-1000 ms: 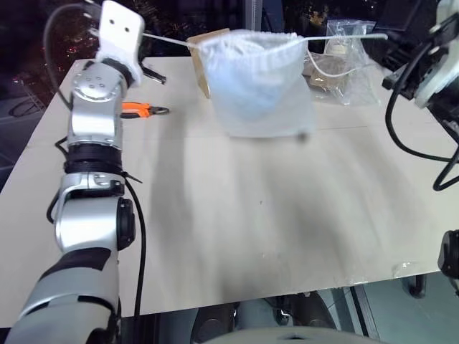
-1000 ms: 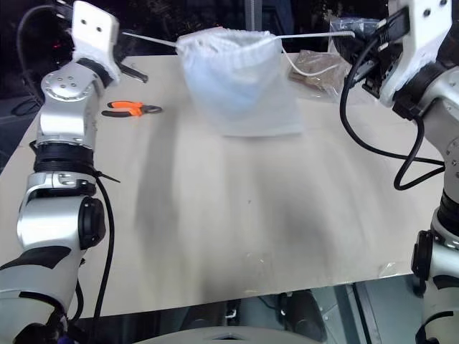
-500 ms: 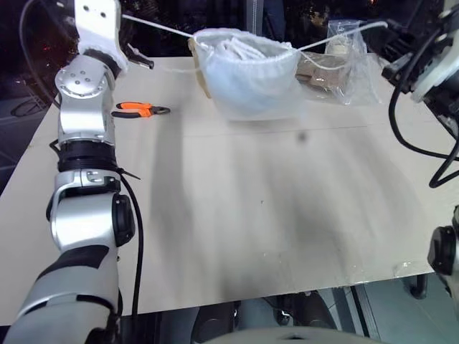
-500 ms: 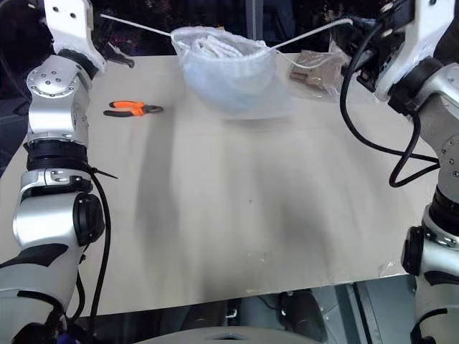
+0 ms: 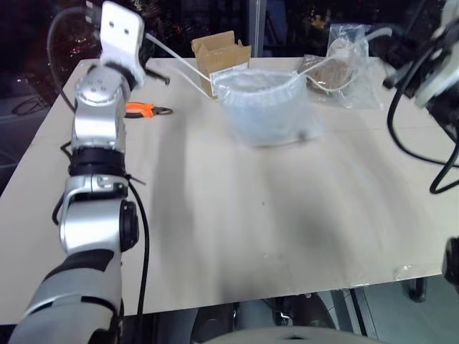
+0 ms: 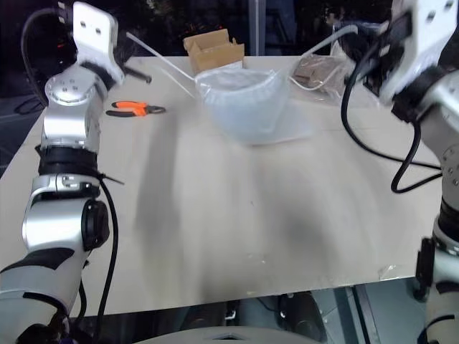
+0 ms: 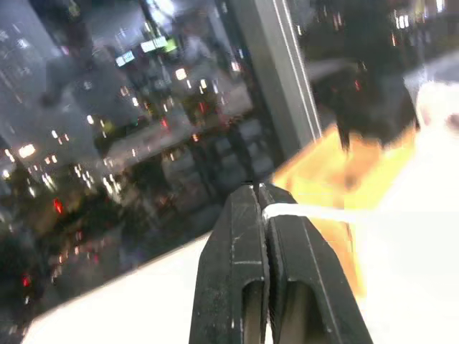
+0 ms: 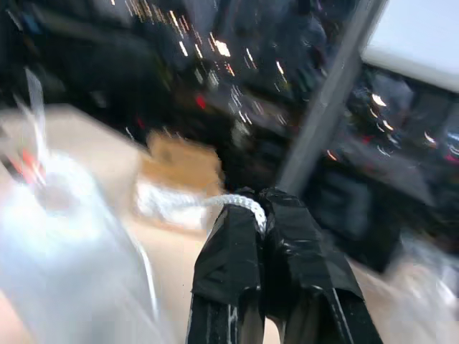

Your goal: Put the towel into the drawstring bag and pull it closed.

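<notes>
The drawstring bag (image 5: 265, 107), frosted white, sits slumped on the far middle of the table (image 5: 237, 215). The towel (image 6: 240, 107) shows faintly through its wall as a pale blue mass. Two thin white cords run from the bag's mouth up and outward. My left gripper (image 7: 258, 190) is shut on the left cord (image 7: 308, 212), held above the table's far left. My right gripper (image 8: 255, 198) is shut on the right cord (image 8: 233, 203), raised at the far right (image 6: 355, 32).
An open cardboard box (image 5: 219, 51) stands just behind the bag. Orange-handled pliers (image 5: 143, 110) lie at the far left under my left arm. A clear crinkly plastic bag (image 5: 344, 68) with brown contents lies at the back right. The table's front edge is near.
Both hands are about as high as before. The bag, which hung in the air from taut, level cords, now rests on the table with the cords slanting up to the grippers.
</notes>
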Controlling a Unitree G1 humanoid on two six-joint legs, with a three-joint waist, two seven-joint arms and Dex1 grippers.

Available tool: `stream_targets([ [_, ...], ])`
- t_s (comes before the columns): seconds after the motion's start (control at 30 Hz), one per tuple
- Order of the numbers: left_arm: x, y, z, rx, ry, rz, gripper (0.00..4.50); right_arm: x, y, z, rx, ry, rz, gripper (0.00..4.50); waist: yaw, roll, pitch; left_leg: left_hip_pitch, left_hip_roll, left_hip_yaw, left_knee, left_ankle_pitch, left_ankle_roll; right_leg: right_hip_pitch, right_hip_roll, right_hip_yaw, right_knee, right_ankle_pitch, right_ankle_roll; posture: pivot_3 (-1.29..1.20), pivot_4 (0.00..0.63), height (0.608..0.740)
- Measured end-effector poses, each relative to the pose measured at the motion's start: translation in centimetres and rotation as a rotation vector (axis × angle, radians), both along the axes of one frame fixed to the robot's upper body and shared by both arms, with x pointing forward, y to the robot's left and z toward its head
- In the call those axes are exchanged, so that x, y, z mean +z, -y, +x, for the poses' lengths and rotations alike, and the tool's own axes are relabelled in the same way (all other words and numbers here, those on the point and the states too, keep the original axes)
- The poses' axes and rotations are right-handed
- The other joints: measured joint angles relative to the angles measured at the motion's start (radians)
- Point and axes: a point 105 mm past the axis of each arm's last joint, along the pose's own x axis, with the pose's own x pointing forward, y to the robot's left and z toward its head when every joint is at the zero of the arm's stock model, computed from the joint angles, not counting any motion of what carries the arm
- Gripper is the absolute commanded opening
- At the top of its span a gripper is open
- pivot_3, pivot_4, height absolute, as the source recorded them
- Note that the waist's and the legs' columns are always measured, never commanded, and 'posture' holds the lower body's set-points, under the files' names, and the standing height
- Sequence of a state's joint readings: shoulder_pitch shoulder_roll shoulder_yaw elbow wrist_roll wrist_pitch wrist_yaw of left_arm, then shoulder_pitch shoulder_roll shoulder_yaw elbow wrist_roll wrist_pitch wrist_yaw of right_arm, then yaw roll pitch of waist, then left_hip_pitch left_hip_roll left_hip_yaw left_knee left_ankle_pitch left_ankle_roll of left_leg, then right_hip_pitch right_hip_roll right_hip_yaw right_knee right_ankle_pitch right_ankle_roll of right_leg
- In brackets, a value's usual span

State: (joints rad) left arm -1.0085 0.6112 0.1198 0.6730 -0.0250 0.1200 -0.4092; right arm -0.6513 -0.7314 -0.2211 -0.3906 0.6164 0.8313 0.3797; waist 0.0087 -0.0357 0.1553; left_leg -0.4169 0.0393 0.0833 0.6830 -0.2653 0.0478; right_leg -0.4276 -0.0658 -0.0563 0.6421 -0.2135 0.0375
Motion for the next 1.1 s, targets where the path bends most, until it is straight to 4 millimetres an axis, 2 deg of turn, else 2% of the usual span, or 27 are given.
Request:
stream_targets([
  [0.03,-0.7,0.1,0.1,-0.001,-0.025,-0.022,0.05,-0.4,0.0,0.3,0.003,-0.030,0.028,0.00,-0.002,0.003,0.004,-0.006,-0.001,0.001,0.002,0.001,0.001,-0.007,0.000,0.003,0.002,0.001,0.000,0.00,0.150,0.740],
  [0.07,-0.7,0.4,0.2,-0.008,-0.026,-0.027,0.05,0.1,-0.3,0.3,0.015,-0.022,0.037,0.00,-0.004,0.004,0.005,-0.011,-0.001,0.001,0.004,0.002,0.002,-0.013,0.000,0.004,0.004,0.003,0.001,0.00,0.150,0.740],
  [0.13,0.6,0.9,-0.2,-0.025,0.020,0.001,0.05,2.1,0.2,-0.5,-0.018,0.064,-0.024,0.00,-0.002,0.003,0.005,-0.012,-0.001,0.001,0.005,0.003,0.002,-0.013,0.000,0.002,0.003,0.006,0.002,0.00,0.150,0.740],
  [0.17,0.9,0.8,-0.3,-0.022,0.029,0.008,0.05,2.4,0.5,-0.6,-0.035,0.076,-0.036,0.00,-0.001,0.003,0.004,-0.011,-0.001,0.001,0.004,0.003,0.002,-0.011,0.000,0.002,0.002,0.006,0.002,0.00,0.150,0.740],
  [0.23,1.1,-0.4,-0.6,0.018,0.037,0.032,0.05,1.2,3.1,-0.2,-0.163,0.063,-0.113,0.00,0.003,0.003,0.003,-0.008,-0.001,0.004,0.003,0.003,0.002,-0.008,0.000,0.001,0.000,0.006,0.002,0.00,0.150,0.740],
  [0.33,-0.5,-4.5,-0.7,0.157,-0.020,-0.014,0.05,-2.7,9.2,1.6,-0.425,-0.063,-0.126,0.00,0.003,0.003,0.003,-0.005,-0.001,0.007,0.003,0.003,0.002,-0.006,-0.001,0.003,0.000,0.006,0.002,0.00,0.150,0.740],
  [0.37,-1.2,-5.2,-0.7,0.179,-0.041,-0.028,0.05,-3.7,10.8,1.9,-0.496,-0.088,-0.126,0.00,0.004,0.003,0.003,-0.004,-0.001,0.008,0.003,0.003,0.002,-0.006,-0.001,0.003,0.000,0.006,0.002,0.00,0.150,0.740],
  [0.43,-2.3,-5.4,-0.4,0.185,-0.072,-0.065,0.05,-4.0,12.1,2.3,-0.547,-0.080,-0.123,0.00,0.005,0.004,0.004,-0.004,-0.001,0.008,0.003,0.003,0.003,-0.006,-0.001,0.003,0.001,0.006,0.002,0.00,0.150,0.740],
  [0.47,-2.9,-6.1,-0.4,0.222,-0.084,-0.095,0.05,-3.5,13.1,2.3,-0.598,-0.043,-0.123,0.00,0.004,0.004,0.004,-0.004,-0.001,0.008,0.003,0.003,0.002,-0.005,-0.001,0.003,0.001,0.006,0.002,0.00,0.150,0.740],
  [0.5,-3.7,-7.4,-0.6,0.272,-0.102,-0.137,0.05,-2.9,15.2,2.0,-0.682,-0.023,-0.117,0.00,0.004,0.004,0.004,-0.004,-0.001,0.008,0.003,0.003,0.002,-0.006,-0.001,0.003,0.001,0.006,0.002,0.00,0.150,0.740],
  [0.57,-4.3,-8.2,-0.8,0.296,-0.115,-0.174,0.05,-2.4,16.6,1.8,-0.724,0.001,-0.112,0.00,0.003,0.004,0.004,-0.003,-0.001,0.008,0.003,0.003,0.002,-0.005,0.000,0.003,0.001,0.006,0.002,0.00,0.150,0.740],
  [0.7,-3.0,-8.1,-0.6,0.302,-0.063,-0.197,0.05,-1.2,16.8,1.8,-0.731,0.066,-0.120,0.00,0.002,0.004,0.004,-0.003,-0.001,0.009,0.002,0.003,0.002,-0.006,0.000,0.003,0.001,0.006,0.002,0.00,0.150,0.740],
  [0.73,-1.9,-8.0,-0.5,0.305,-0.024,-0.204,0.05,-0.6,16.9,1.8,-0.740,0.095,-0.122,0.00,0.002,0.004,0.004,-0.003,-0.001,0.010,0.002,0.003,0.002,-0.006,-0.001,0.004,0.000,0.006,0.002,0.00,0.150,0.740],
  [0.8,-1.1,-8.1,-0.6,0.303,0.009,-0.201,0.05,0.3,16.9,1.9,-0.738,0.134,-0.120,0.00,0.001,0.004,0.004,-0.003,-0.001,0.012,0.002,0.003,0.002,-0.006,-0.001,0.005,0.000,0.006,0.002,0.00,0.150,0.740],
  [0.9,0.1,-8.3,-1.0,0.301,0.075,-0.215,0.05,1.9,16.2,1.8,-0.701,0.201,-0.095,0.00,-0.002,0.004,0.004,-0.002,-0.001,0.013,0.002,0.003,0.002,-0.006,-0.001,0.006,0.000,0.006,0.002,0.00,0.150,0.740],
  [0.97,1.1,-8.7,-1.5,0.291,0.137,-0.255,0.05,2.5,15.4,1.3,-0.616,0.212,-0.030,0.00,-0.003,0.004,0.004,-0.002,0.000,0.012,0.001,0.003,0.002,-0.005,-0.001,0.006,0.000,0.006,0.002,0.00,0.150,0.740],
  [1.03,1.6,-8.7,-2.1,0.238,0.165,-0.291,0.05,1.4,14.4,0.3,-0.492,0.153,0.013,0.00,-0.001,0.004,0.003,0.000,0.000,0.012,0.000,0.003,0.002,-0.003,-0.001,0.005,-0.001,0.006,0.002,0.00,0.150,0.740],
  [1.1,-1.0,-7.4,-2.7,0.122,0.093,-0.268,0.05,-2.2,12.1,-1.0,-0.323,0.011,-0.018,0.00,0.004,0.009,-0.002,0.004,0.001,0.012,0.000,0.003,0.002,0.002,-0.001,0.005,-0.001,0.004,0.004,0.00,0.150,0.740],
])
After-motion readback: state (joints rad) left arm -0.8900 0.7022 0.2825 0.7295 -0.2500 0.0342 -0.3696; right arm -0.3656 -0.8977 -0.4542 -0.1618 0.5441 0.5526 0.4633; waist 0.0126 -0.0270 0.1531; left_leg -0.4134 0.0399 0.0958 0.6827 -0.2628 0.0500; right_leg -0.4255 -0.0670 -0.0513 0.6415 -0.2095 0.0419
